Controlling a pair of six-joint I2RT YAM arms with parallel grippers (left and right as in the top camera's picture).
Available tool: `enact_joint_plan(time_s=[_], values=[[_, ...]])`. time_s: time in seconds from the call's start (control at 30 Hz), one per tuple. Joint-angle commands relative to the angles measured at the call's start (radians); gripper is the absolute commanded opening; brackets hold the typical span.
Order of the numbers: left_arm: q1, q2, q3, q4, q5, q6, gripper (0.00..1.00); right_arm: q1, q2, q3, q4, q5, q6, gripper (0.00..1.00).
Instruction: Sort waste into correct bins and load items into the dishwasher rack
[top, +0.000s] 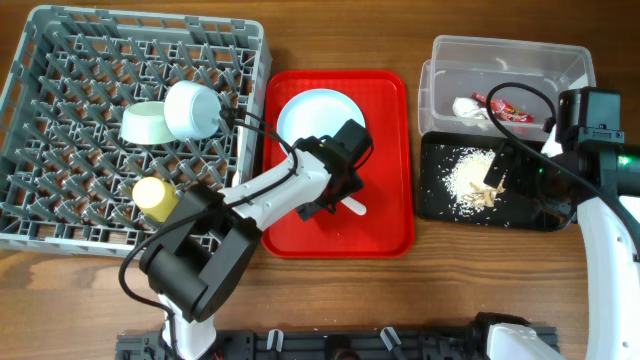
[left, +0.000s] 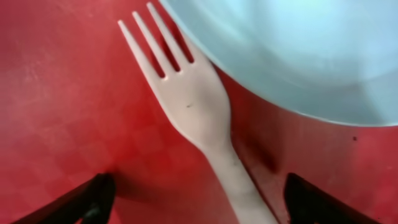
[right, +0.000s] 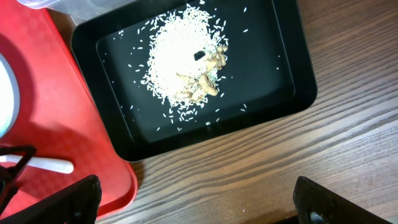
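the left wrist view alone shows the white fork (left: 196, 109) flat on the red tray (left: 56, 93), tines at the pale blue plate (left: 298, 56) rim. the left tool (left: 202, 198) stands apart astride its handle, not touching. the right tool (right: 196, 199), apart and empty, hangs over the black tray (right: 292, 56) of food scraps (right: 186, 62). only overhead shows the red wrapper (top: 508, 108) and tissue (top: 468, 107) in the clear tub (top: 500, 50).
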Motion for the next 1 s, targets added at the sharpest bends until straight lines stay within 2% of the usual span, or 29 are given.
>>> enact_joint_plan(time_s=[0.0,0.1,0.23,0.27,0.43,0.53,0.77,0.97], values=[[-0.002,0.039,0.0,-0.016,-0.013,-0.009,0.71,-0.005,-0.004,-0.001,-0.001,-0.015,-0.019,1.0],[-0.002,0.039,0.0,-0.045,-0.013,-0.009,0.55,-0.005,-0.004,-0.001,-0.001,-0.016,-0.019,1.0],[-0.002,0.039,0.0,-0.062,-0.013,-0.009,0.43,-0.005,-0.004,-0.001,-0.001,-0.016,-0.019,1.0],[-0.002,0.039,0.0,-0.064,-0.013,-0.009,0.37,-0.005,-0.004,-0.001,-0.001,-0.015,-0.019,1.0],[-0.002,0.039,0.0,-0.065,-0.013,-0.009,0.2,-0.005,-0.004,-0.001,-0.002,-0.015,-0.019,1.0],[-0.002,0.039,0.0,-0.064,-0.017,-0.009,0.18,-0.005,-0.004,-0.001,-0.001,-0.016,-0.019,1.0],[-0.002,0.039,0.0,-0.071,-0.043,-0.008,0.05,-0.005,-0.004,-0.001,-0.002,-0.015,-0.019,1.0],[0.003,0.027,0.0,-0.08,-0.043,0.045,0.04,-0.005,-0.004,-0.001,-0.002,-0.015,-0.019,1.0]])
